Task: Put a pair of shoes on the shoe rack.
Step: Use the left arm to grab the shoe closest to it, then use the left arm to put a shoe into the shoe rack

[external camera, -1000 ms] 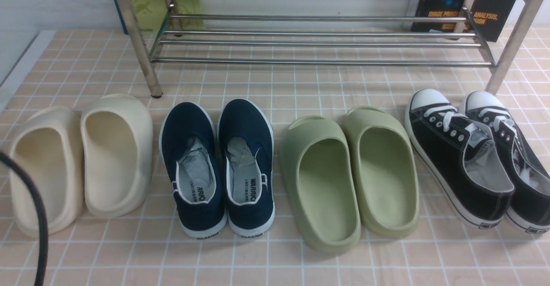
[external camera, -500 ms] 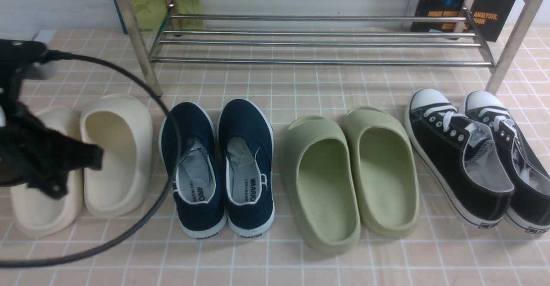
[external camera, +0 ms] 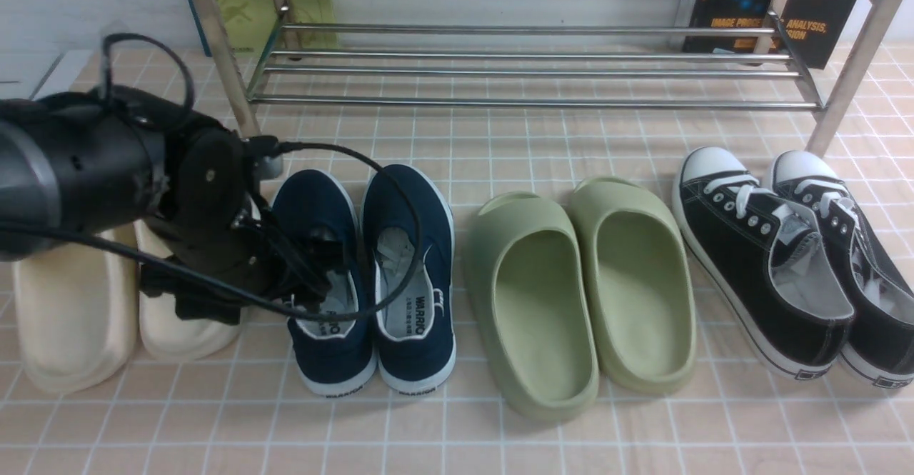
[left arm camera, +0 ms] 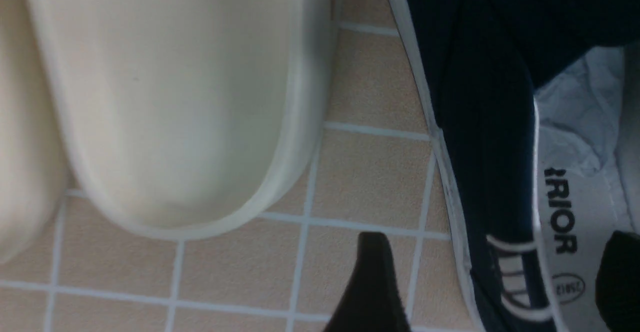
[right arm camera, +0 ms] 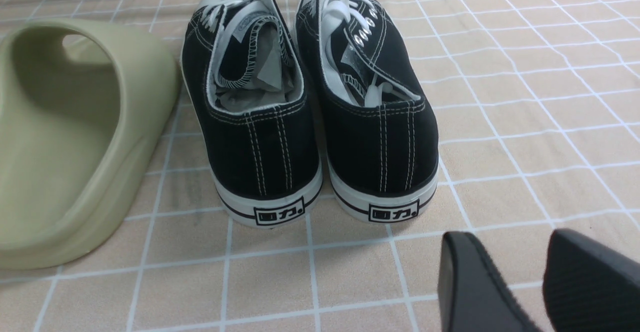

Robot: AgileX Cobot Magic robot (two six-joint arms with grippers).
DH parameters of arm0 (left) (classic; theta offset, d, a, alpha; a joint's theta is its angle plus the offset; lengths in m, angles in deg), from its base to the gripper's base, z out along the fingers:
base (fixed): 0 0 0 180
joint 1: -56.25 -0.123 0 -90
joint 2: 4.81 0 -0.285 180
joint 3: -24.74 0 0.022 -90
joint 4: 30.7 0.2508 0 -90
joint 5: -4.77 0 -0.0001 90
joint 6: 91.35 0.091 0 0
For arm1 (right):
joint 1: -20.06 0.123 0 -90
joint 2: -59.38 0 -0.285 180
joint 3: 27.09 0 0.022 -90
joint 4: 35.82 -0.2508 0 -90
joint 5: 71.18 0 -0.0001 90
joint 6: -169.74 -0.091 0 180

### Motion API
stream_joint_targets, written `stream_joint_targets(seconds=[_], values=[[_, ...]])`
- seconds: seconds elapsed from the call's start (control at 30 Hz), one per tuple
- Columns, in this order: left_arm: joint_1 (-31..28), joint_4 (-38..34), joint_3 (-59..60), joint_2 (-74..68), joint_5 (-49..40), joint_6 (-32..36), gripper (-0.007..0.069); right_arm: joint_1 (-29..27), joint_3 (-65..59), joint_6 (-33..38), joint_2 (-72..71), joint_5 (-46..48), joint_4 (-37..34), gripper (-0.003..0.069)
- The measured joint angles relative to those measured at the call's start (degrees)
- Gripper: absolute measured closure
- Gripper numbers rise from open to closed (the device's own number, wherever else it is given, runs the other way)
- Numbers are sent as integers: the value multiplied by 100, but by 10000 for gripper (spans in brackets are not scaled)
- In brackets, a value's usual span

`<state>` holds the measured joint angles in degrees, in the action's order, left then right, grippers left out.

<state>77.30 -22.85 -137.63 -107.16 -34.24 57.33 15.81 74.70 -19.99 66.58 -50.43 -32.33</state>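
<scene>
The pair of navy-blue slip-on shoes stands side by side on the tiled floor, heels toward me: the left shoe (external camera: 330, 339) and the right shoe (external camera: 410, 246). My left gripper (external camera: 303, 275) is low over the left shoe's opening. In the left wrist view the gripper (left arm camera: 495, 277) is open and straddles that shoe's outer side wall (left arm camera: 480, 162): one finger (left arm camera: 372, 282) is over the tile, the other (left arm camera: 620, 272) over the insole. The chrome shoe rack (external camera: 528, 68) stands behind. My right gripper (right arm camera: 505, 252) is open and empty over bare tile.
Cream slides (external camera: 71, 311) lie left of the navy pair, partly under my left arm. Green slides (external camera: 578, 289) lie to the right, then black lace-up sneakers (external camera: 771, 261), which also show in the right wrist view (right arm camera: 310, 122). Books lean behind the rack (external camera: 778, 25).
My left arm has swung in from the left edge, across the cream slides, and lowered onto the left navy shoe. The shoes have not moved.
</scene>
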Motion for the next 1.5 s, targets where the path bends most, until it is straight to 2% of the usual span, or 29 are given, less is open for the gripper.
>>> stream_joint_targets(seconds=[0.07, 0.2, 0.33, 0.37, 0.4, 0.43, 0.6, 0.83, 0.93, 1.27, 1.5], values=[[0, -15, 0, -173, 65, -13, 87, 0, 0, 0, 0, 0, 0, 422], [0, 4, 0, -449, 81, -14, 218, 0, 0, 0, 0, 0, 0, 422], [10, 20, -2, -335, 87, -19, 448, 0, 0, 0, 0, 0, 0, 422], [10, 21, -2, -320, 87, -12, 461, 0, 0, 0, 0, 0, 0, 422], [10, 89, -2, -161, 11, 51, 552, 0, 0, 0, 0, 0, 0, 422], [3, 119, -17, -69, -58, 102, 572, 0, 0, 0, 0, 0, 0, 422], [3, 139, -463, 539, -753, 317, 585, 0, 0, 0, 0, 0, 0, 422], [3, 134, -1781, 488, -1058, 789, 585, 0, 0, 0, 0, 0, 0, 422], [-64, 109, -2183, 194, -1133, 829, 585, 0, 0, 0, 0, 0, 0, 422], [-804, -499, -4155, -1610, -1199, 1215, 585, 0, 0, 0, 0, 0, 0, 422], [-904, -508, -5394, -2668, -952, 1233, 581, 0, 0, 0, 0, 0, 0, 422]])
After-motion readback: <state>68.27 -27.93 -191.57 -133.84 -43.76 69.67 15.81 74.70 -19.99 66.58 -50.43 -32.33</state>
